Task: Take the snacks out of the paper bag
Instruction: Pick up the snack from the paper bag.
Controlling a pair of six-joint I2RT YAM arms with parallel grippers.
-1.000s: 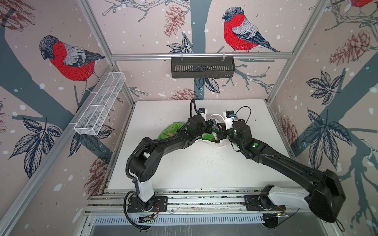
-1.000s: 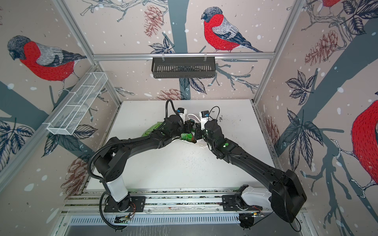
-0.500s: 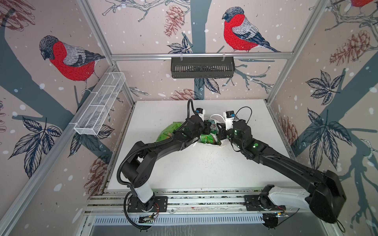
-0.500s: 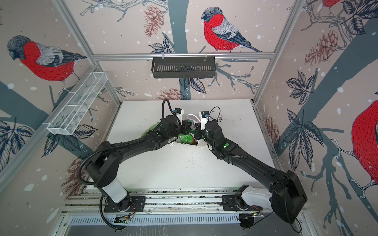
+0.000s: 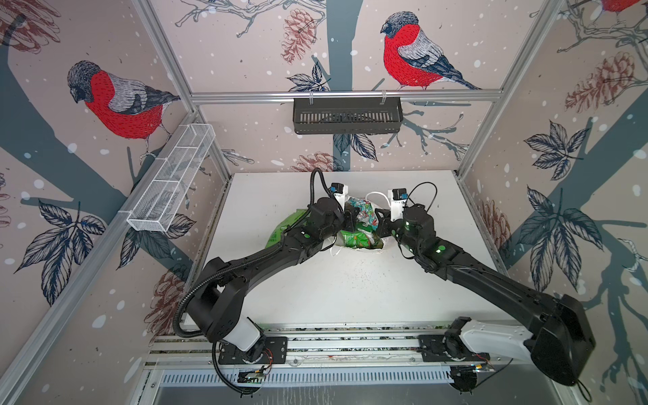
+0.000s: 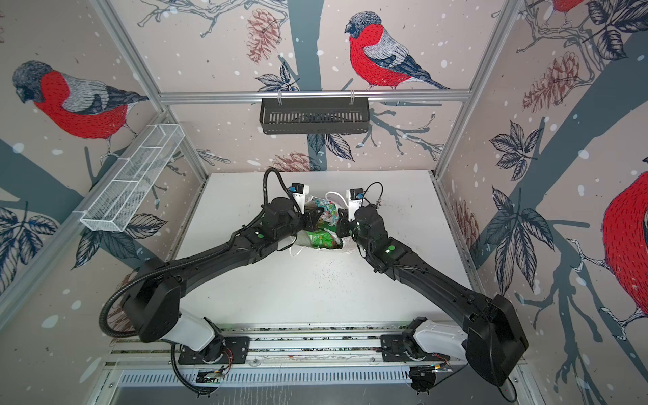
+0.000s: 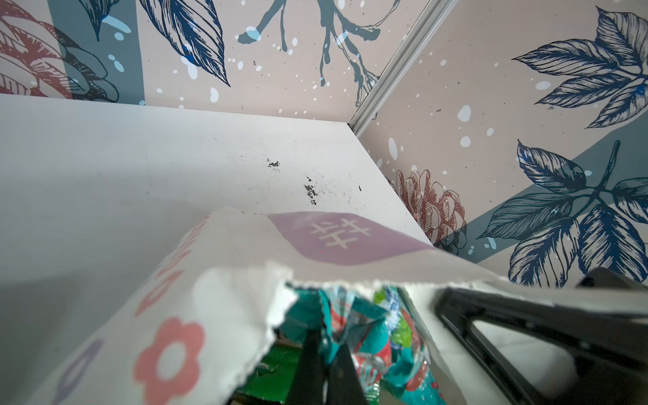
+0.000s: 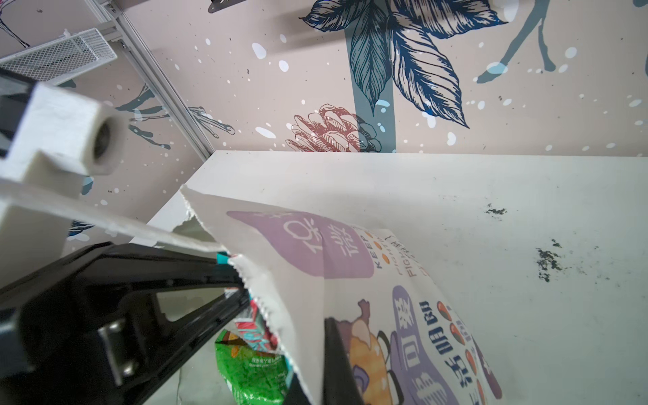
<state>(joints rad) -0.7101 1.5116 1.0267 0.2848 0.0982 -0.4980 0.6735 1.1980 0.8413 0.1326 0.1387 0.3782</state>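
Observation:
The white paper bag (image 5: 383,245) (image 6: 348,247) stands mid-table, its mouth open upward, with both grippers at it. My left gripper (image 7: 328,354) (image 5: 352,219) is shut on a crumpled teal snack packet (image 7: 371,336) (image 5: 364,210) (image 6: 324,212) at the bag's mouth. More green snacks (image 5: 357,240) (image 8: 252,371) lie inside the bag. My right gripper (image 8: 315,380) (image 5: 379,220) is shut on the bag's printed wall (image 8: 350,263), just below its serrated rim. In the left wrist view the bag (image 7: 217,280) shows its flower print.
A green snack packet (image 5: 280,231) lies on the white table (image 5: 350,291) left of the bag, partly under my left arm. A black basket (image 5: 347,115) hangs on the back wall and a white wire shelf (image 5: 168,189) on the left wall. Dark specks mark the table.
My left arm's elbow has swung out to the front left, and the teal packet in its jaws now shows higher at the bag's mouth. The right arm has held still on the bag.

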